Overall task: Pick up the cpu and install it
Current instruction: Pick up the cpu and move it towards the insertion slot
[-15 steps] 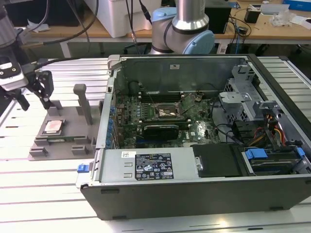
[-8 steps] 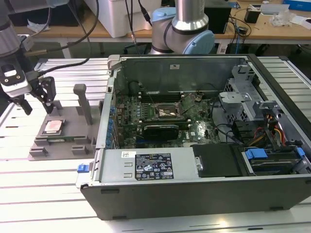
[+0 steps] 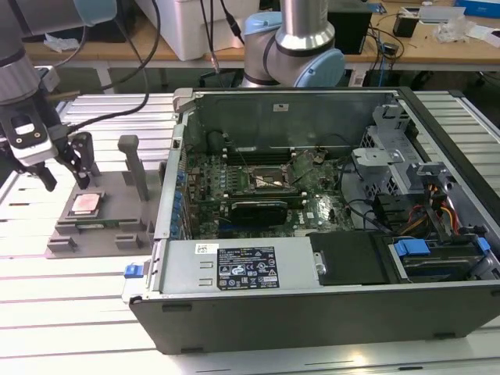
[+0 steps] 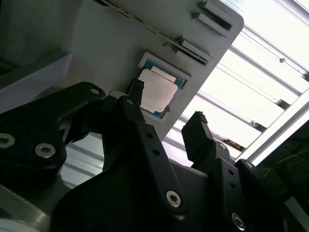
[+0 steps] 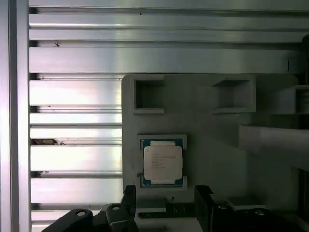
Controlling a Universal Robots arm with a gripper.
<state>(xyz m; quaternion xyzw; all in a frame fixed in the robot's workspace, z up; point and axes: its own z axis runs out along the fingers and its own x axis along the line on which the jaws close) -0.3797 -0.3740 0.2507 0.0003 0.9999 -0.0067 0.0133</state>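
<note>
Over by the counter's (image 3: pixel 78 312) edge on the exterior view's left, the cpu (image 3: pixel 84 204) lies flat in its square pocket in the grey tray (image 3: pixel 117 228), silver lid up, nothing touching it. That pocket is toward the tray's edge on the exterior view's left, with a tray post (image 3: pixel 134 168) standing near it.

The gripper (image 3: pixel 65 184) hangs right above that end of the tray, jaws spread wide and holding nothing. In the first wrist view the chip lines up pretty much between the two jaws, and both tips are clear of it.

So my read: this is the pick-up step, approach part. The grasp isn't made and the install isn't started.

The case (image 3: pixel 312 312) sits open well apart toward the exterior view's right, board exposed. The socket (image 3: pixel 269 180) is in the middle of the board. It looks like its frame is up, but I can't say for sure.

What the next move calls for, I reckon:
- a straight drop, so the jaws straddle the chip on two opposite edges
- tips low enough to catch the thin rim without riding up on the pocket walls
- a gentle, square close, since a skewed pinch could tip the chip out of the pocket or cock it in the jaws, which would make seating it in the socket a pain
</note>
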